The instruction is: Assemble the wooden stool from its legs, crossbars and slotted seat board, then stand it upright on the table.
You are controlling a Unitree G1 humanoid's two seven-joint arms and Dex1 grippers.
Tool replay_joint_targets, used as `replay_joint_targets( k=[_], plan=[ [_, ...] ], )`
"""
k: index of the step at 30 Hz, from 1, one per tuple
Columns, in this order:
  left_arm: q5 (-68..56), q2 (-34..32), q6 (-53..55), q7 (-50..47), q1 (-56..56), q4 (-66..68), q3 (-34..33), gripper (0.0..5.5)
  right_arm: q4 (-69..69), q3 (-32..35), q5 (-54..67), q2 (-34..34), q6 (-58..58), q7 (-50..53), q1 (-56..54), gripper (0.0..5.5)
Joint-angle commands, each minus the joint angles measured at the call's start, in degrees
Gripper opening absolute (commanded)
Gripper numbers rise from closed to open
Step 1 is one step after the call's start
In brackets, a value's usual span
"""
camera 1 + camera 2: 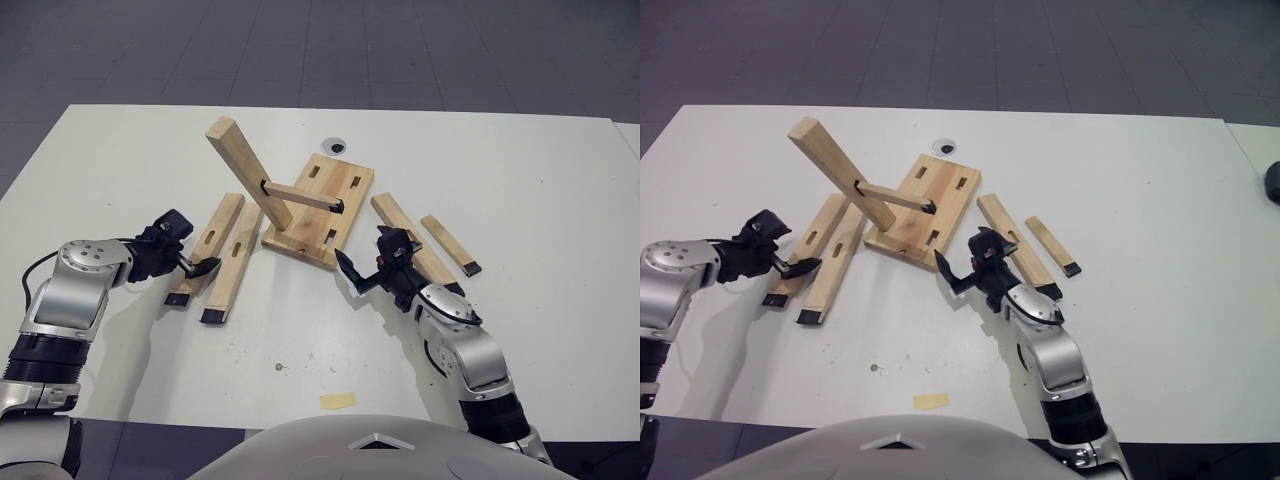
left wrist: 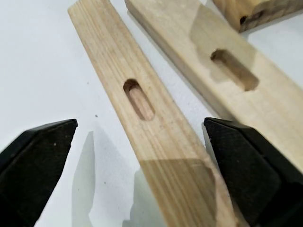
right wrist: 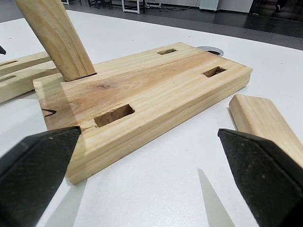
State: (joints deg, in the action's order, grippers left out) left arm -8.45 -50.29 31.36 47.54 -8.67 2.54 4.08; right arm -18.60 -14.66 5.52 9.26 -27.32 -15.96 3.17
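White table (image 1: 520,180): seat board (image 3: 156,90) flat just ahead of the wide-open right gripper (image 3: 149,132), planted leg (image 3: 57,38) slanting up from it; left gripper (image 2: 139,125), spread too, straddles a loose leg (image 2: 142,104) slanting away to the right

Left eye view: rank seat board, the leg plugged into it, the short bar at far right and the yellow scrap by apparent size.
1. seat board
2. plugged-in leg, which rises toward the camera, so it may look bigger than it is
3. short bar
4. yellow scrap

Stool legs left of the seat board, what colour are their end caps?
Black caps on pale wood legs; clearest in left eye view.
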Motion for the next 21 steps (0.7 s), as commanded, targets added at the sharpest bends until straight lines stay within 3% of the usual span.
replay_joint_targets(
  k=[1, 6, 12, 16, 21],
  plan=[
    [2.5, -3.0, 0.1, 3.4, 1.7, 1.9, 2.5, 4.1, 0.5, -0.7, -0.8, -0.4, 0.2, 0.4, 0.3, 5.4],
    [2.7, -6.5, -1.8, 10.5, 3.4, 3.4, 5.1, 3.23, -0.2, -0.7, -0.8, -1.0, 0.1, 1.0, 0.7, 5.4],
    [5.4, -6.9, -5.0, 11.4, 3.1, 8.1, 7.2, 2.38, -0.5, -0.4, -1.0, -1.5, 0.0, 1.7, 0.8, 5.4],
    [5.4, -2.9, -4.8, 5.9, 0.1, 9.3, 5.2, 2.19, -0.8, 0.0, -1.1, -1.7, -0.1, 2.1, 1.3, 5.4],
    [2.6, 7.1, -5.7, -7.9, -8.9, 10.4, -2.8, 2.11, -0.3, 4.1, -0.3, -1.0, 0.8, 2.6, -0.9, 5.4]
  ],
)
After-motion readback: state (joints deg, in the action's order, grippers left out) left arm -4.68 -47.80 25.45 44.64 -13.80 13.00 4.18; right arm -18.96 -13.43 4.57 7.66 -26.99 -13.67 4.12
